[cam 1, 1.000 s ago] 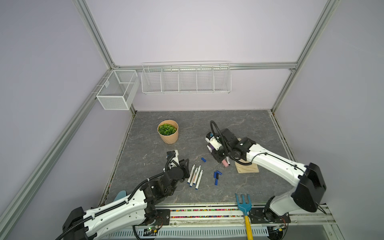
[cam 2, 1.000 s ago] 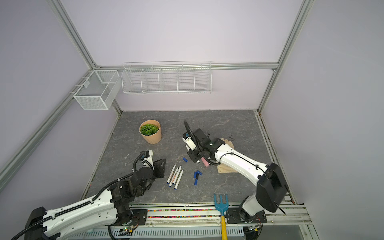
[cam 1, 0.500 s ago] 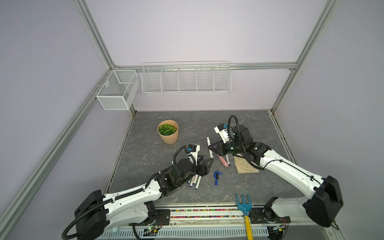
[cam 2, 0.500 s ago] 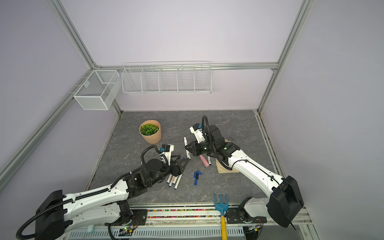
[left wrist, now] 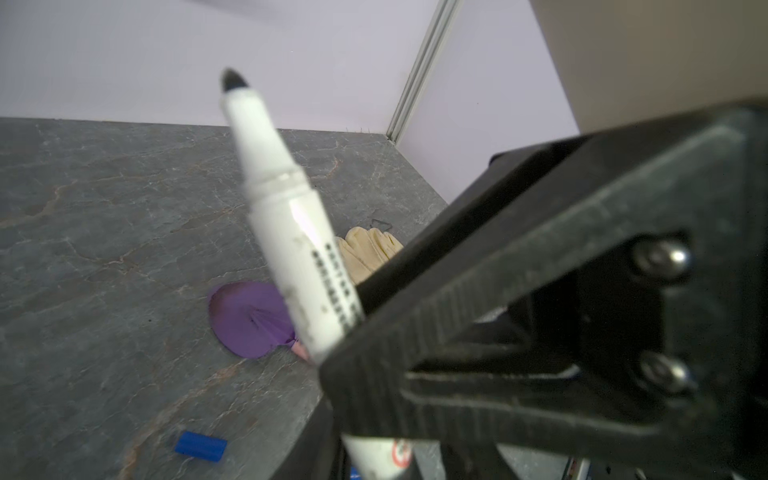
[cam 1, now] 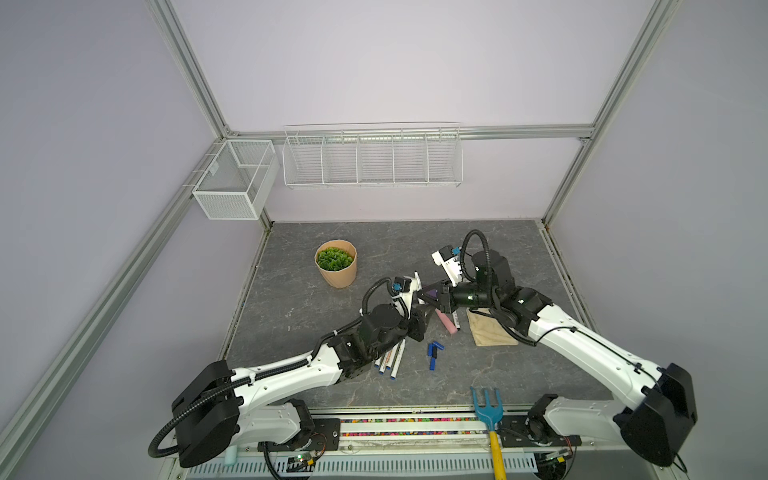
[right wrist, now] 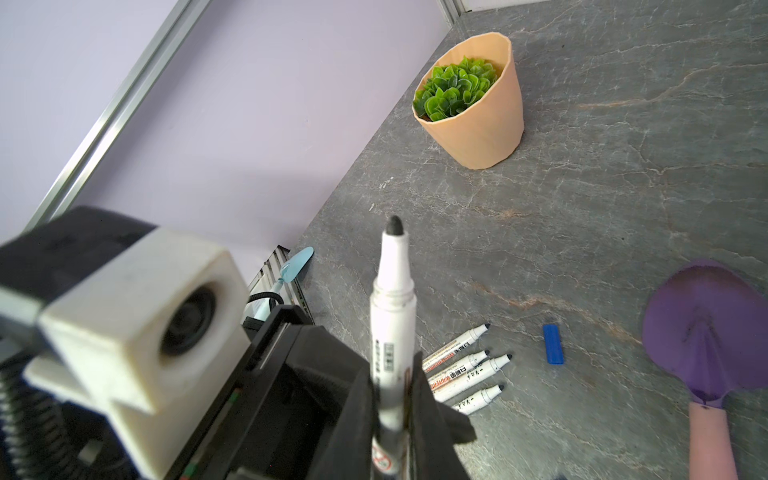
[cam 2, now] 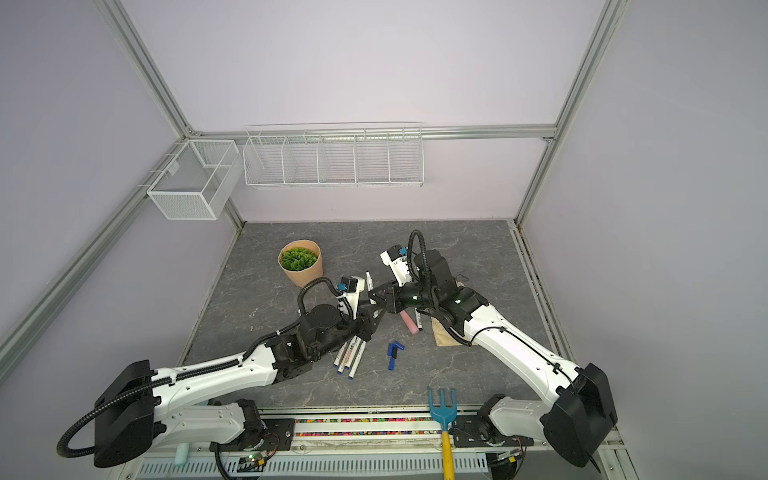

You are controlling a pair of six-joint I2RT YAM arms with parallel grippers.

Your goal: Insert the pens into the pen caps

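Note:
A white pen (right wrist: 392,316) with a black tip stands upright above the middle of the table, and my right gripper (right wrist: 395,399) is shut on its barrel. The same pen (left wrist: 291,232) crosses the left wrist view. My left gripper (left wrist: 374,453) has its fingers either side of the pen's lower end, and contact is unclear. In both top views the left gripper (cam 1: 419,316) sits just under the right gripper (cam 1: 422,297). Several loose pens (cam 1: 390,359) lie beside the left arm. Blue pen caps (cam 1: 434,351) lie near them, and one blue cap (left wrist: 200,446) is close by.
A purple trowel (right wrist: 702,328) with a pink handle (cam 1: 445,322) lies under the grippers, another pen (cam 1: 456,322) beside it. A beige glove (cam 1: 492,332) lies to the right, a potted plant (cam 1: 336,268) at the back left, a blue rake (cam 1: 487,411) at the front edge.
My left gripper has swung from beside the loose pens to the middle, under the right gripper. The right gripper has brought the pen there, tip up.

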